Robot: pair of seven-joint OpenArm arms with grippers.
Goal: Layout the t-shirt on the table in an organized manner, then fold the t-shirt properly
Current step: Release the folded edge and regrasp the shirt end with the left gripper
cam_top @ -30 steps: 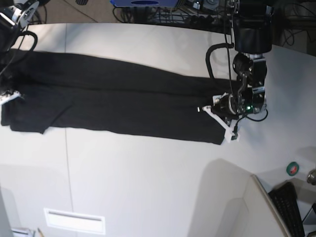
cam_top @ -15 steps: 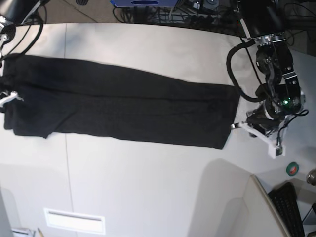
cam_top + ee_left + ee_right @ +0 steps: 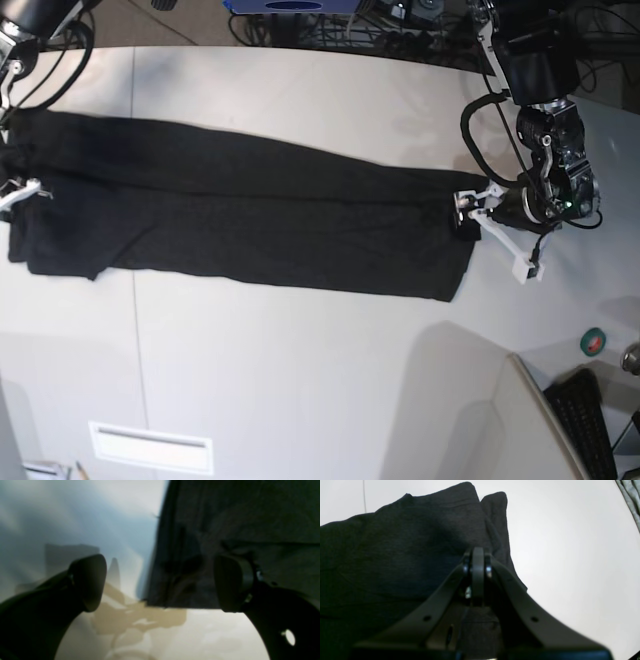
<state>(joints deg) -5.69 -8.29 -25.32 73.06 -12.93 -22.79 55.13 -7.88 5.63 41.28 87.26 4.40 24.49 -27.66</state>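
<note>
A: L side first. Fingers?

B: Left gripper (image 3: 160,582) spread wide, grasping nothing. One fingertip (image 3: 88,581) sits over bare table (image 3: 75,517), the other over the t-shirt (image 3: 250,517). Cloth edge and one corner lie in the gap btwn them. Whether the pads touch the fabric I can't tell, view's blurred.

A: And from the base cam?

B: Left gripper (image 3: 492,232) is at the shirt's 3 o'clock end, right by the edge. White finger parts point roughly toward 8 o'clock, wrist behind them at 3, the arm rising to 12 o'clock toward its mount at the table's far side.

A: R side?

B: Right gripper (image 3: 477,565) pinched tight, fingers pressed together w/ black cloth directly under and around the tip. Looks empty, held well above the shirt, though the pinch point itself is hidden. In the base view only a bit of white shows at the shirt's 9 o'clock end (image 3: 20,192), the arm coming in from the 11 o'clock corner.

A: Shirt itself?

B: T-shirt (image 3: 240,215) lies as a long narrow black band across the table (image 3: 300,380), running 9 to 3 o'clock, tilted slightly down toward 3. A crease runs along its length. No print visible.
</note>
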